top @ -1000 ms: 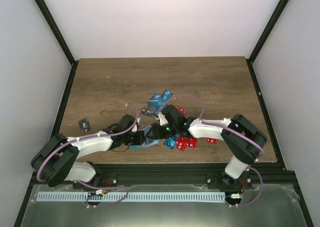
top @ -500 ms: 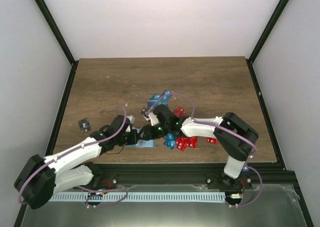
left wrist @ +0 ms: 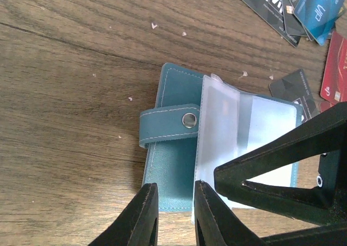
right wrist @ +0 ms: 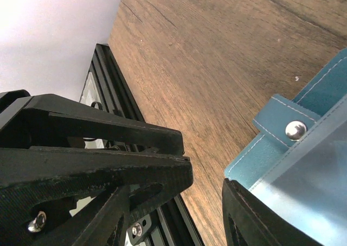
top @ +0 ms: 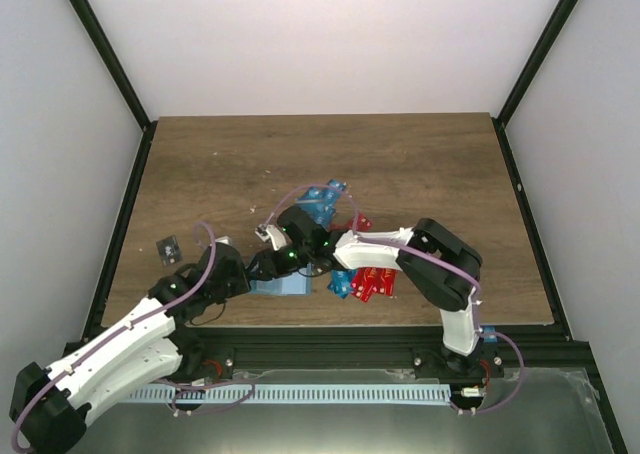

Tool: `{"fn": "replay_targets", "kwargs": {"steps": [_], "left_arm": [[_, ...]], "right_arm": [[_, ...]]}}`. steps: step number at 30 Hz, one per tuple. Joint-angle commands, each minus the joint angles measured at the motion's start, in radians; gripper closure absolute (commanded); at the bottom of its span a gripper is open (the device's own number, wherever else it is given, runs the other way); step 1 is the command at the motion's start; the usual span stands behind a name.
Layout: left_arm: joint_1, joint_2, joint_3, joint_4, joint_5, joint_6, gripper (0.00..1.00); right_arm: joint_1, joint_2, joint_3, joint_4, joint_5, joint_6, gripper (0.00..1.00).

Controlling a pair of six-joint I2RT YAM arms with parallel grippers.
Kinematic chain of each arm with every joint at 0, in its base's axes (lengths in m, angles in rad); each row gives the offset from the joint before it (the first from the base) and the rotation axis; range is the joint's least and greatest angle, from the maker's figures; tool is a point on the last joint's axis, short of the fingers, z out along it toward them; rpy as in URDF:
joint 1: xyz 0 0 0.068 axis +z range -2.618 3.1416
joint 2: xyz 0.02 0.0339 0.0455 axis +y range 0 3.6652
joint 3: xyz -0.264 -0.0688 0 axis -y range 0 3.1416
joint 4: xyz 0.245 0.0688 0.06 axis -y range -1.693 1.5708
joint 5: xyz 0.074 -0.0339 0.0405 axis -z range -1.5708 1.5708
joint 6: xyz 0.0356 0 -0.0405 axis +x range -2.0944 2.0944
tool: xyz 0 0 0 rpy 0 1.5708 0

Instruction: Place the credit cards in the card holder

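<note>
Where the arms meet: over the holder (left wrist: 169, 164), which lies flat and open on the table (top: 420, 154), near the front edge and a little left of centre.
Far left: a lone card (top: 168, 246), black, well apart from everything else.
Left gripper (left wrist: 174, 194): above the holder's near edge, with its jaws released to a narrow gap. The teal cover shows through the gap and nothing is pinched.
Strap (left wrist: 162, 128): teal, lying across the left part of the cover, with its metal snap (left wrist: 190, 118) just beside the sleeves.
Sleeves (left wrist: 222, 121): clear plastic, spread over the right part of the holder. I cannot tell whether any card sits inside them.
Right gripper (top: 270, 267): reaches in from the right, jaws released and wide apart. The wrist view shows bare wood and the table's black edge rail between them. One finger (left wrist: 271, 175) is above the sleeves.
Behind the holder: black and blue cards (left wrist: 295, 7), fanned and overlapping one another.
Right of the holder: a black card (left wrist: 293, 86) just beside the far right corner. I cannot tell whether it touches the holder.
Further right: red cards (top: 372, 284) in a loose cluster near the front edge, with a blue card (top: 340, 286) at their left side. Another red card (top: 358, 222) lies behind them.
</note>
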Motion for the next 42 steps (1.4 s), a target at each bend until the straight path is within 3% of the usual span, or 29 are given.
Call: {"fn": "replay_targets", "kwargs": {"steps": [1,10,16,21,33,42], "left_arm": [[-0.007,-0.033,0.028,0.117,0.053,0.008,0.78],[-0.025,0.042,0.066,0.276,0.260,0.118,0.78],[-0.090,0.222,0.106,0.398,0.313,0.173,0.72],[-0.165,0.435,0.216,0.453,0.319,0.241,0.62],[-0.266,0.928,0.521,0.469,0.401,0.416,0.39],[-0.279,1.215,0.746,0.402,0.338,0.548,0.32]], "right_arm": [[0.013,-0.015,0.014,-0.076,0.059,-0.027,0.52],[0.009,-0.290,-0.165,-0.279,0.335,-0.033,0.49],[-0.012,-0.484,-0.321,-0.470,0.595,0.079,0.43],[-0.090,-0.539,-0.316,-0.689,0.741,0.173,0.36],[-0.192,-0.760,-0.469,-0.856,0.763,0.372,0.31],[-0.208,-0.955,-0.563,-0.966,0.799,0.492,0.31]]}}
